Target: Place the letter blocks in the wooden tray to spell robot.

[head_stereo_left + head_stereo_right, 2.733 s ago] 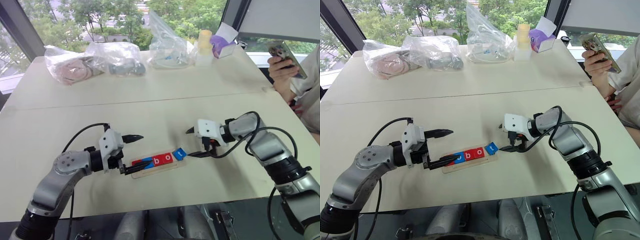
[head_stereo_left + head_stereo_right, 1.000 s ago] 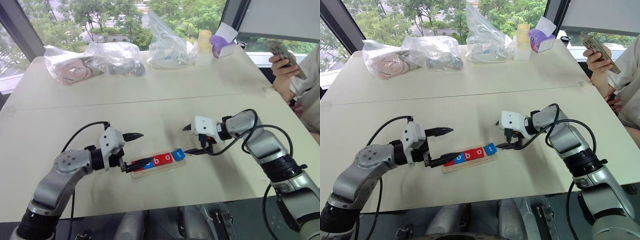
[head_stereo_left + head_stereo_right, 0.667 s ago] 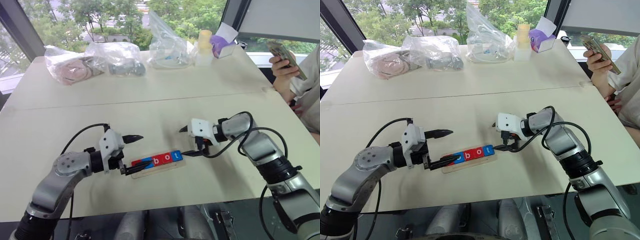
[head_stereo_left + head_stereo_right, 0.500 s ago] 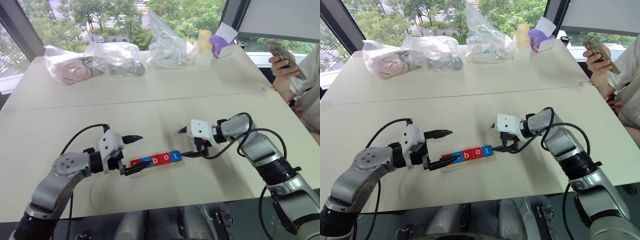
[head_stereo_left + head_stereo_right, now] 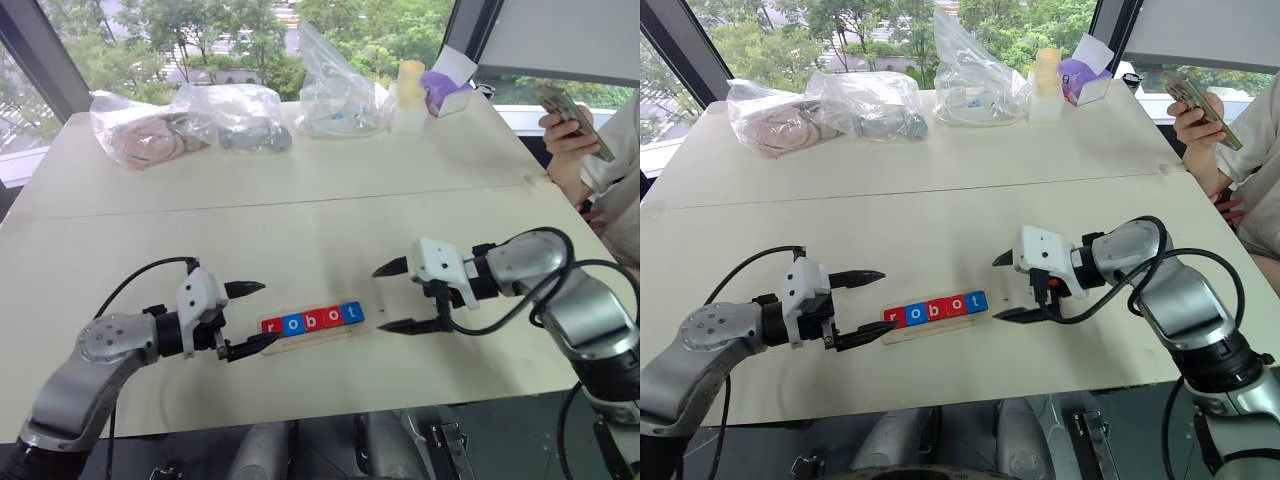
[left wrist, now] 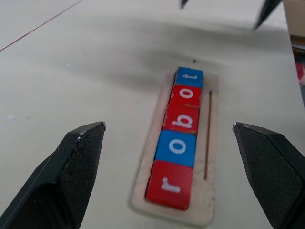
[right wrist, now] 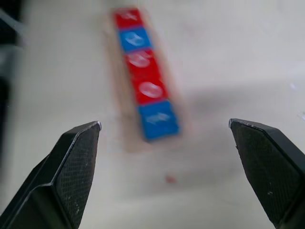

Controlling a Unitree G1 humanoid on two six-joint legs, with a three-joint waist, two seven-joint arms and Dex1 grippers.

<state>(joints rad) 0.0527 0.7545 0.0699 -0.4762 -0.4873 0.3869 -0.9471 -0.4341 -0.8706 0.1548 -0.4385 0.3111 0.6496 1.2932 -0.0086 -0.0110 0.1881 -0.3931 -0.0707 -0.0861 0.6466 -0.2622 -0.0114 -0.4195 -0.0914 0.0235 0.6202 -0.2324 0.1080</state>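
Office: pale meeting table (image 5: 300,190) by windows (image 5: 200,40).

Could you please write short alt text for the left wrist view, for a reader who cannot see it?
Five letter blocks spelling "robot" (red, blue, red, red, blue) lie in a row in the wooden tray on a pale table. The open left gripper frames them with its two black fingers, touching nothing.

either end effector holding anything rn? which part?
Nothing held. Left end effector and right end effector are both open and clear of the tray; all five blocks sit in it.
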